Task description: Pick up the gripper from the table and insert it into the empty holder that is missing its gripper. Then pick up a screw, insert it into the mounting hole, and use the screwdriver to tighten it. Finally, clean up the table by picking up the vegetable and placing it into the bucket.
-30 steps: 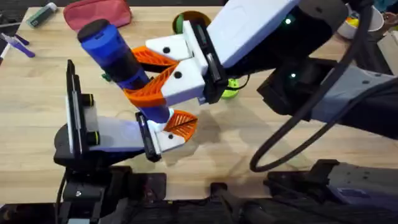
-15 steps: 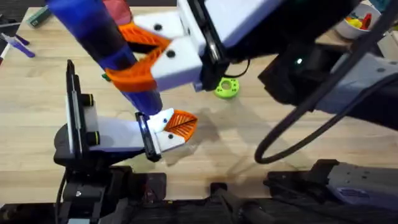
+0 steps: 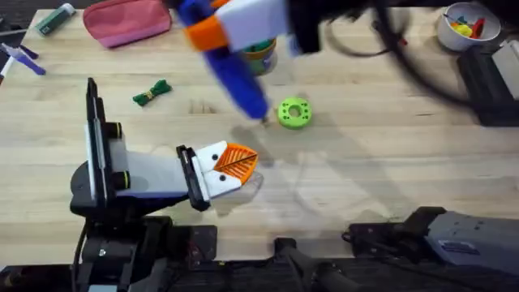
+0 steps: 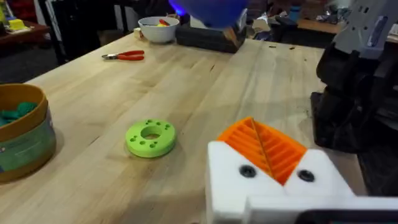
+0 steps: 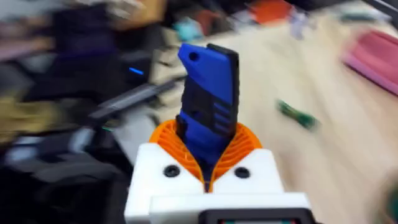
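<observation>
Lifted away since before, right gripper (image 3: 235,32) grips one screwdriver (image 3: 235,77).

Table (image 3: 381,162): pale wood, matt, visible grain. My right gripper (image 5: 208,163): white smooth plastic, orange ribbed pads. Screwdriver (image 5: 210,102): blue plastic, matt. Green disc (image 4: 150,137): matt plastic, layered look. Pink pouch (image 3: 127,22): soft cloth. Bucket (image 4: 22,140): glossy band.

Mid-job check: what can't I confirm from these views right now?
- Screw seating: the orange gripper in its holder shows overhead, but the screw head is too small to make out.
- Bucket: the right gripper and screwdriver cover most of it overhead.
- Vegetable: blurred in the right wrist view.
</observation>
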Controlling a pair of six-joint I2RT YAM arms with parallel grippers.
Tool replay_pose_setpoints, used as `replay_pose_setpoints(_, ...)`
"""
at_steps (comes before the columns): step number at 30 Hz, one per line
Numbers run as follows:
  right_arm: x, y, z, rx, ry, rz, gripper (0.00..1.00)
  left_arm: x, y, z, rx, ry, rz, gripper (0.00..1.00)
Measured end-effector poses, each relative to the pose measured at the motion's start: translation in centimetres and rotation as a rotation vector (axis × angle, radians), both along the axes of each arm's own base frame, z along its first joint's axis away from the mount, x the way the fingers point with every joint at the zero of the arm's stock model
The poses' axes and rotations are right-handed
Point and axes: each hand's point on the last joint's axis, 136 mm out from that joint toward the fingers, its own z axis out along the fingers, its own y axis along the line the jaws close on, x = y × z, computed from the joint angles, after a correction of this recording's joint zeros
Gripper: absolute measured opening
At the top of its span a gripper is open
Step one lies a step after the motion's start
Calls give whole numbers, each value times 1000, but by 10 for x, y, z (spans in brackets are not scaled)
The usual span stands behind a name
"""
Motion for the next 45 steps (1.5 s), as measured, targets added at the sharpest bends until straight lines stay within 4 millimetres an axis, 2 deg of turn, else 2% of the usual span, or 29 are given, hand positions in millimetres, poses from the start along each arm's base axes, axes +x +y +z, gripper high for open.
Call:
replay_pose_setpoints(7, 46, -74, 5, -309, -188, -295, 26, 0, 0, 0, 0, 0, 0, 20)
replay_pose_setpoints(11, 63, -109, -11, -497, -291, -381, 26, 0, 0, 0, 0, 0, 0, 20)
replay_pose_setpoints(17, 65, -163, -50, -845, -382, -362, 26, 0, 0, 0, 0, 0, 0, 20)
replay_pose_setpoints(22, 59, -202, -82, -1092, -347, -282, 26, 0, 0, 0, 0, 0, 0, 20)
replay_pose_setpoints(27, 75, -218, -107, -1206, -296, -254, 26, 0, 0, 0, 0, 0, 0, 20)
replay_pose_setpoints(36, 98, -237, -150, -1297, -169, -221, 26, 0, 0, 0, 0, 0, 0, 20)
replay_pose_setpoints(42, 110, -257, -200, -1342, -86, -208, 26, 0, 0, 0, 0, 0, 0, 20)
replay_pose_setpoints(45, 109, -266, -226, -1355, -69, -190, 26, 0, 0, 0, 0, 0, 0, 20)
